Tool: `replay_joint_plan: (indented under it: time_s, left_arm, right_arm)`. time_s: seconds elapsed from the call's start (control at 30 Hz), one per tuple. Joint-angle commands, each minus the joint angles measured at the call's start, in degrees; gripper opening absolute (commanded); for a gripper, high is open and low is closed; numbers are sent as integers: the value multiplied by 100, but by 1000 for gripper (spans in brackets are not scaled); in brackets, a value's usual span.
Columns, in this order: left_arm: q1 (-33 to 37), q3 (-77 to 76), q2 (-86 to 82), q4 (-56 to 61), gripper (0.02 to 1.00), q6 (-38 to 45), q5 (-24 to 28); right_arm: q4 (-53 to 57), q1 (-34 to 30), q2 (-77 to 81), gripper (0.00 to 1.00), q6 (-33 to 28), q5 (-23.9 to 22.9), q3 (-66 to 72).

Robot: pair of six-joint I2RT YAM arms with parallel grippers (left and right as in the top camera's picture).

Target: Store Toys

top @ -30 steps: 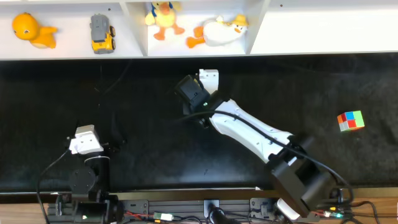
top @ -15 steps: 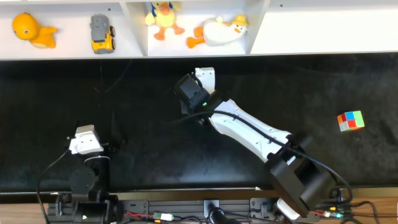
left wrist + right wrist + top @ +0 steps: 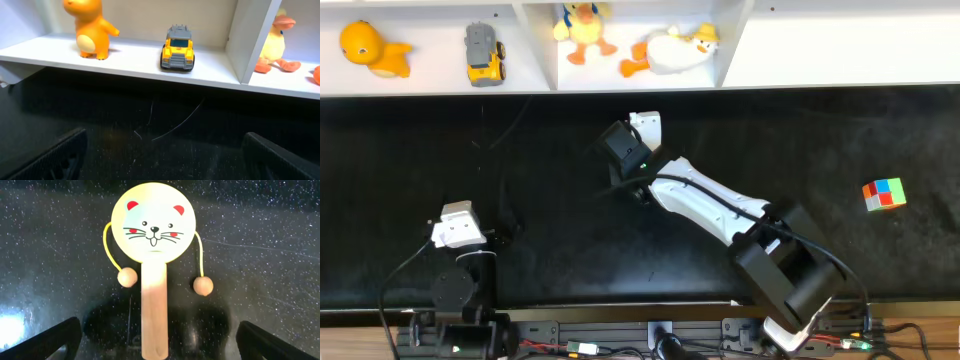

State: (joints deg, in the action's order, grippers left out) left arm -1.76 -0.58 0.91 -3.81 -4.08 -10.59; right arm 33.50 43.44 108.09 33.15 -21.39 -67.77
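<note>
Cat rattle (image 3: 154,255) lies directly under right hand (image 3: 157,330).

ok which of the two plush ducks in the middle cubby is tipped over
The white duck, the right-hand one of the pair. Its body lies sideways with its orange feet pointing toward the yellow duck, which sits upright.

Wooden cat-face rattle drum (image 3: 154,230) lying flat on black speckled surface (image 3: 270,245), one stringed bead (image 3: 127,277) at each side, handle end between the spread-apart fingers of the right gripper (image 3: 160,342).
</note>
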Motion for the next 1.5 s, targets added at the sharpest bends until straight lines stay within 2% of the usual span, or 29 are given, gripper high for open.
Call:
replay_joint_plan:
  time_s: [0.03,0.13,0.27,0.53,0.8,1.2,1.5]
  left_arm:
    - [15,13,-74,-9,998,125,-85]
    - [15,13,-74,-9,998,125,-85]
    - [15,13,-74,-9,998,125,-85]
    - [15,13,-74,-9,998,125,-85]
    - [15,13,-74,-9,998,125,-85]
    - [15,13,-74,-9,998,125,-85]
    - [15,13,-74,-9,998,125,-85]
  right_arm:
    - [-79,-11,136,976,-17,-70,-157]
    - [-83,-13,142,941,-17,-72,-157]
    - [-92,-39,142,825,-15,-70,-157]
    - [-98,-37,142,336,-15,-61,-157]
    - [-114,-33,142,51,-15,-63,-157]
    - [-28,22,-149,42,-15,-68,-155]
    - [927,42,-787,42,-17,-116,-129]
